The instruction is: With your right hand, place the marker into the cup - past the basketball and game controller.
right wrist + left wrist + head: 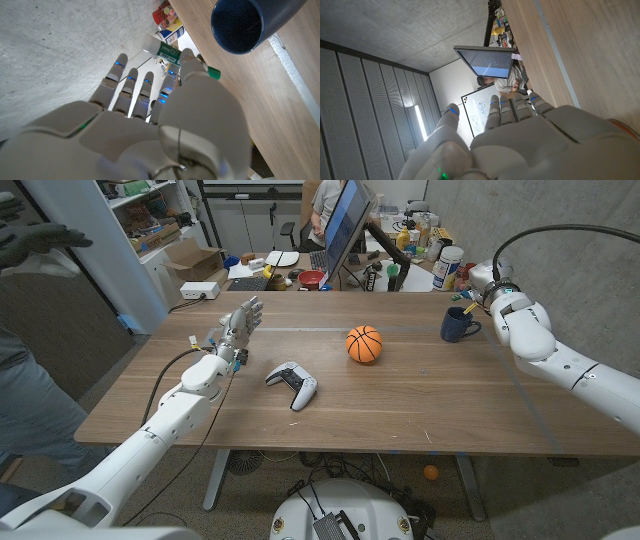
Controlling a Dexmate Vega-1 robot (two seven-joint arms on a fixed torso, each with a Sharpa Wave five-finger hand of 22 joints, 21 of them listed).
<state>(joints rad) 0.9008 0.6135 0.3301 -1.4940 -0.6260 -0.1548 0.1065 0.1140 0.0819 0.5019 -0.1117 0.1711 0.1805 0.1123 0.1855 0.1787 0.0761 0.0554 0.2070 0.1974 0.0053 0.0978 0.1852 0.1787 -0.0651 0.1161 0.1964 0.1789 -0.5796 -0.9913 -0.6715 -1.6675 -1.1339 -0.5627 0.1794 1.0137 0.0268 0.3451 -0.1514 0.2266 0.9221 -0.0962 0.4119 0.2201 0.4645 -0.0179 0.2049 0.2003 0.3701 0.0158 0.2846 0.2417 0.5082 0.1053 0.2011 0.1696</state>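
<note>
At the table's far right stands a dark blue cup (460,326), and my right hand (482,281) hovers just behind and above it. The right wrist view shows the right hand (165,125) pinching a white marker with a green cap (169,51) between thumb and a finger, close to the cup's open mouth (239,22). An orange basketball (364,344) sits mid-table, with a white game controller (292,384) nearer me on its left. My left hand (236,330) is raised at the left, fingers apart and holding nothing; the same hand (520,140) appears in the left wrist view.
Clutter lines the far edge: a monitor (344,225), a white bottle (447,268), a power strip (198,289) and small containers. A person's gloved hand (40,238) reaches in at the upper left. Another person sits behind the monitor.
</note>
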